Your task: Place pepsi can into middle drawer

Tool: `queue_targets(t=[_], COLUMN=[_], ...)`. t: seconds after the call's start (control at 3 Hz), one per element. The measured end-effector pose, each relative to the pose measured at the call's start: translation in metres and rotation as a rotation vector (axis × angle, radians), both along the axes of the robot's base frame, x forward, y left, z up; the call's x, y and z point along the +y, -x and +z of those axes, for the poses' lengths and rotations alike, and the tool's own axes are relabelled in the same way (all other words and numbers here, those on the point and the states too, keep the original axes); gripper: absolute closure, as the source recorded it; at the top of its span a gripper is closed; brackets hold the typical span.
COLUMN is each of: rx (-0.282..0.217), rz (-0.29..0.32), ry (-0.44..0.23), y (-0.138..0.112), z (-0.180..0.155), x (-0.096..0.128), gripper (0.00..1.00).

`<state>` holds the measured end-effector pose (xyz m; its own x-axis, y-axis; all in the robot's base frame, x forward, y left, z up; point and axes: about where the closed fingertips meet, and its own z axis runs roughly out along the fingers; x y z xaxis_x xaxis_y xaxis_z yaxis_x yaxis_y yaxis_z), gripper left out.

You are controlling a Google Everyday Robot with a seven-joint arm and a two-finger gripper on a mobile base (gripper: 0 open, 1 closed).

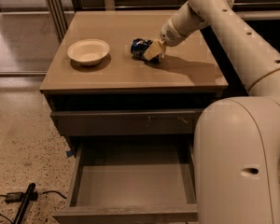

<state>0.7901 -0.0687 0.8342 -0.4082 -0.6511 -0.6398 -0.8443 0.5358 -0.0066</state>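
The pepsi can (140,46) is dark blue and lies on its side on the tan cabinet top (130,73), right of centre. My gripper (152,52) is down at the can's right end and touches it, with the arm reaching in from the upper right. The gripper hides part of the can. The middle drawer (133,181) is pulled open low in the view, and its flat grey floor is bare.
A white bowl (88,51) sits on the cabinet top, left of the can. A closed grey drawer front (126,122) with small pale scuffs is above the open drawer. My arm's large pale body (242,162) fills the lower right. A dark tool and cable (23,202) lie on the speckled floor.
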Motion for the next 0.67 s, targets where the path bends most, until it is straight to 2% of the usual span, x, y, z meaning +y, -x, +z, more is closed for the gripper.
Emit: queue_targets(t=[0.33,0.67], rx=[-0.012,-0.046], rz=[0.011,0.015], ry=[-0.025,-0.06], y=[0.02,0.047], z=[0.02,0.045], x=[-0.01,-0.025], gripper=[1.0,1.0])
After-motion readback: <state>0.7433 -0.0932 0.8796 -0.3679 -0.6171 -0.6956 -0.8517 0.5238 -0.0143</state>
